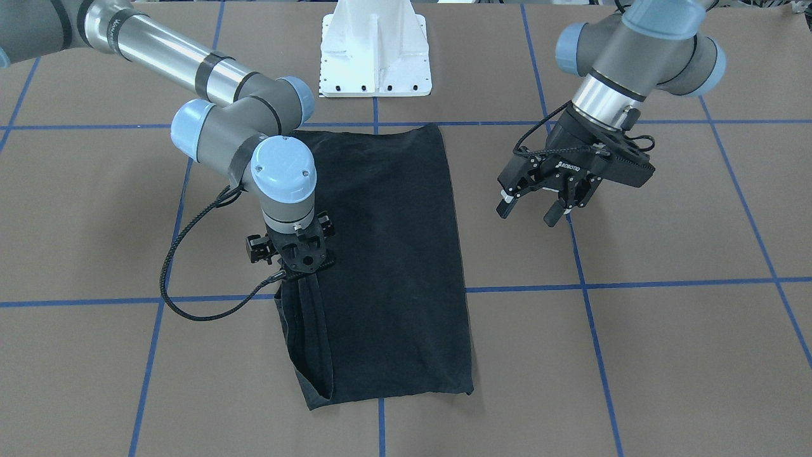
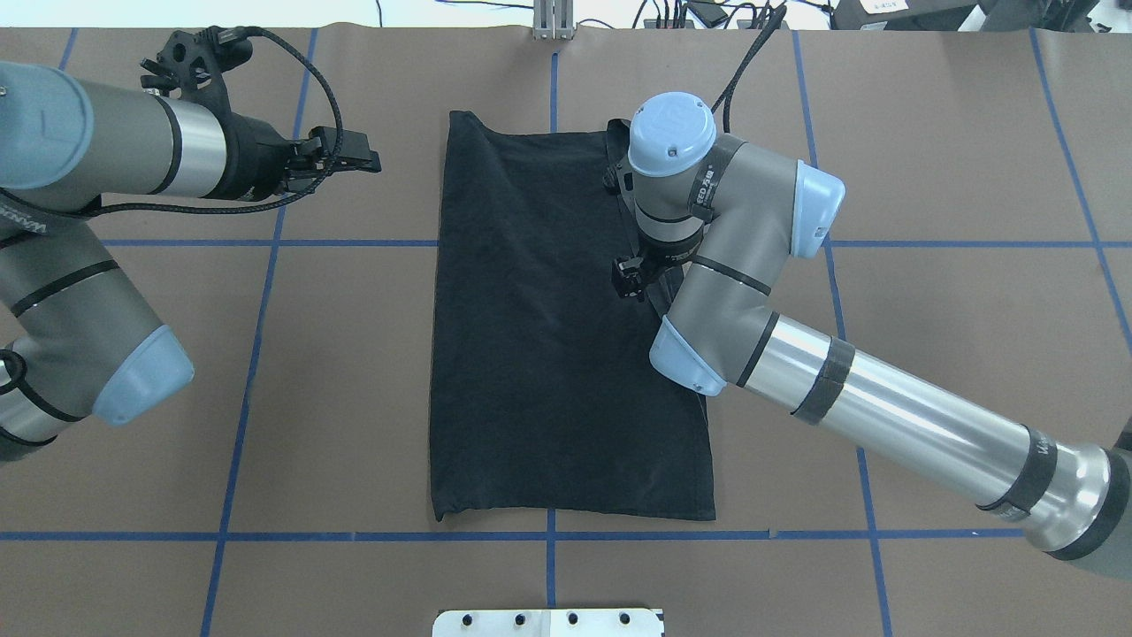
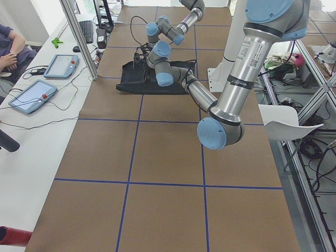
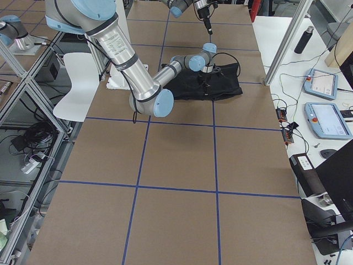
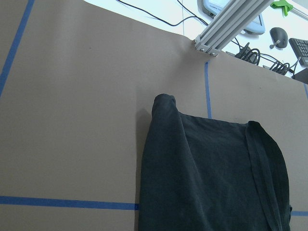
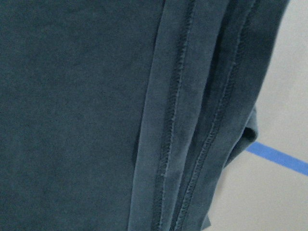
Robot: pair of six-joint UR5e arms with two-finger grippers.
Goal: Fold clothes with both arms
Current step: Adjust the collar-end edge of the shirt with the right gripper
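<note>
Right gripper (image 1: 299, 266) meets the shirt (image 1: 393, 254) at its right edge; it is open, not grasping. Shirt lies flat on the table (image 1: 666, 355), already folded into 1 narrow panel; crosswise folds likely remain. Left gripper (image 1: 531, 212), fingers (image 1: 552, 217) spread, hovers empty to its left.

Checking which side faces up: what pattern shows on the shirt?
The shirt shows plain black, no logo; clearest in the overhead exterior view.

T-shirt (image 1: 393, 254): matt black cloth, stitched hems. Table (image 1: 666, 355): matt brown cover, seemingly paper. Right arm (image 2: 893, 402): glossy smooth metal tube, satin grey and pale blue joints.
</note>
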